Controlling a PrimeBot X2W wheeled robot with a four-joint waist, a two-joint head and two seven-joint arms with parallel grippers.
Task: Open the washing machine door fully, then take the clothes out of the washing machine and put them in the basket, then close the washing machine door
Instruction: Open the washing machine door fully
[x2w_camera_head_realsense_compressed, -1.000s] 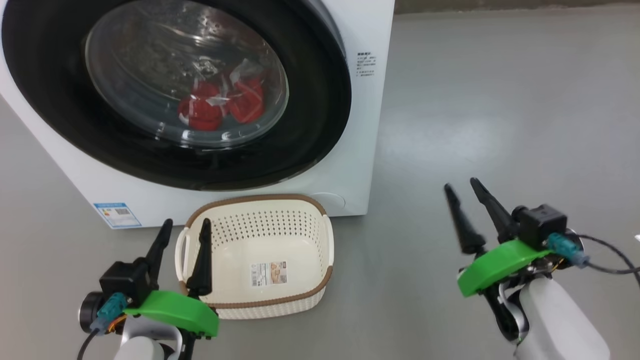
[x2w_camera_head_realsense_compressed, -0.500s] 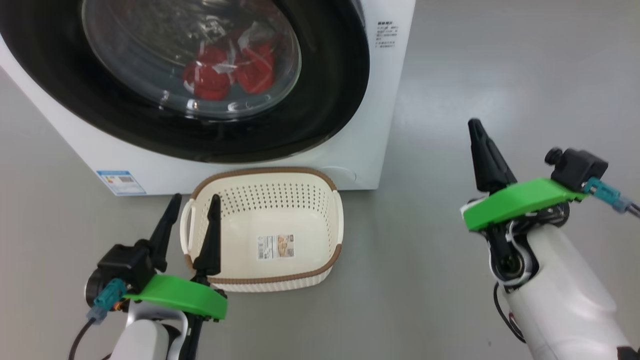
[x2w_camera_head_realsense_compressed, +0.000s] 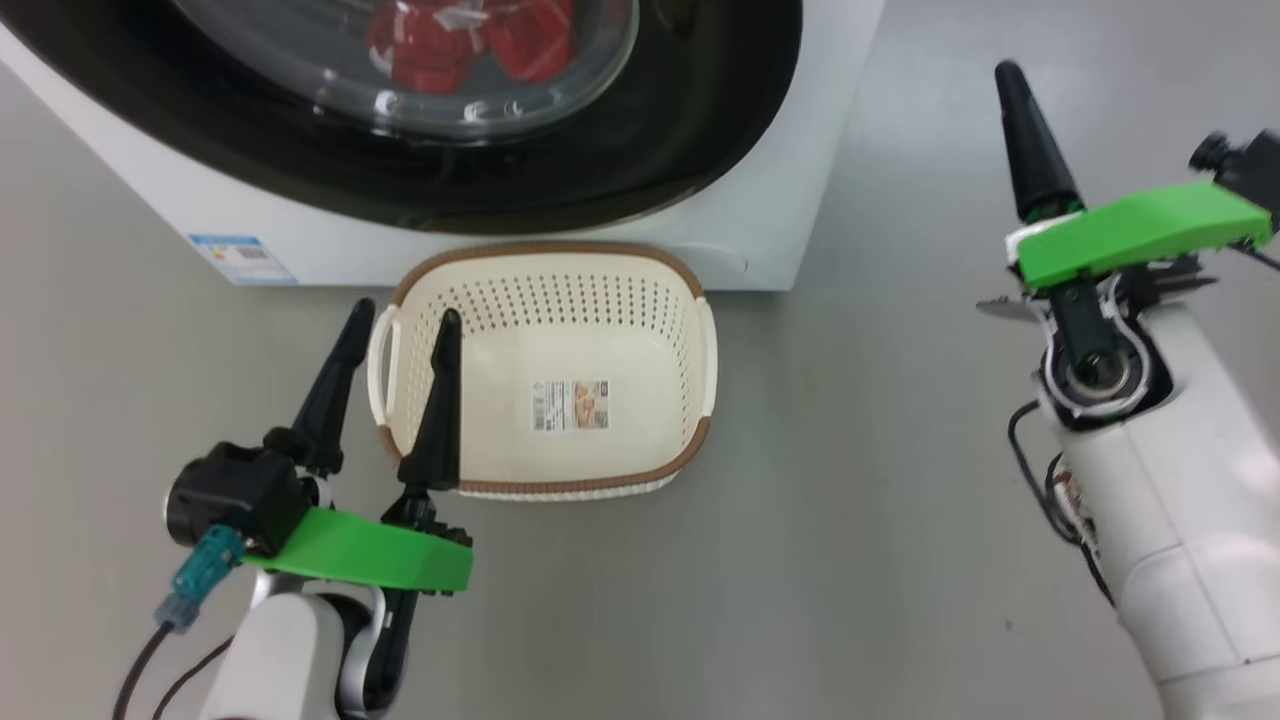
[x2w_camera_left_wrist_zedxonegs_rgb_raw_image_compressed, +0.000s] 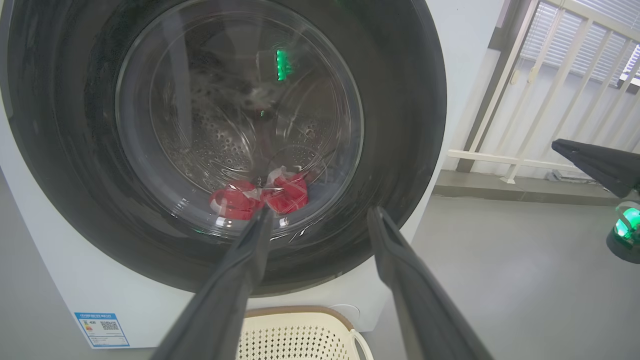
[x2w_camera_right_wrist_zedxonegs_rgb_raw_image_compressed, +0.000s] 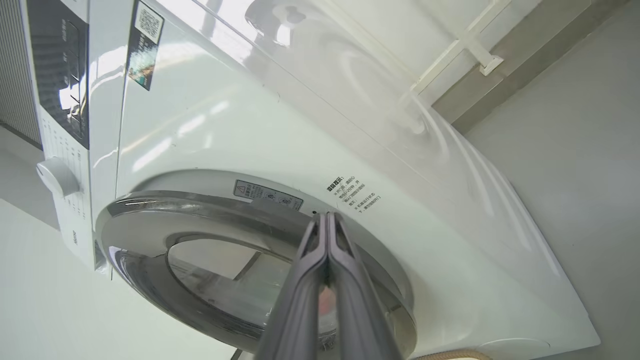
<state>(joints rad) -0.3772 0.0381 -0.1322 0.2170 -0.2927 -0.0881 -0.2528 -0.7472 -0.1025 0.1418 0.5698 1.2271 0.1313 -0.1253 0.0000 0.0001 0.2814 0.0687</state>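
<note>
Washing machine door (x2w_camera_head_realsense_compressed: 700, 130): shut against the white washing machine (x2w_camera_head_realsense_compressed: 780, 230); glossy black rim and clear glass window.
Clothes: red clothes (x2w_camera_left_wrist_zedxonegs_rgb_raw_image_compressed: 260, 195) lie at the bottom of the drum, behind the glass.
Basket (x2w_camera_head_realsense_compressed: 700, 440): cream, with nothing in it but a sticker (x2w_camera_head_realsense_compressed: 570, 405) on its bottom; it stands on the grey floor just in front of the machine, below the door.
Left gripper (x2w_camera_head_realsense_compressed: 405, 312): fingers spread wide, holding nothing. It hovers at the basket's left end, one finger over the handle, and points at the lower part of the door, apart from it.
Right gripper (x2w_camera_head_realsense_compressed: 1008, 75): fingers pressed together, nothing between them. It is off to the right of the machine's front corner, well away from the basket. From its own wrist, the tips (x2w_camera_right_wrist_zedxonegs_rgb_raw_image_compressed: 325, 216) line up with the door's edge beside the printed notices; contact cannot be told.
Changed since a second ago: the right gripper's fingers were apart and now meet, and the arm sits higher and has turned. The head camera has tilted, so machine and basket sit higher in view. The door remains shut and the left gripper's spread is unchanged.
</note>
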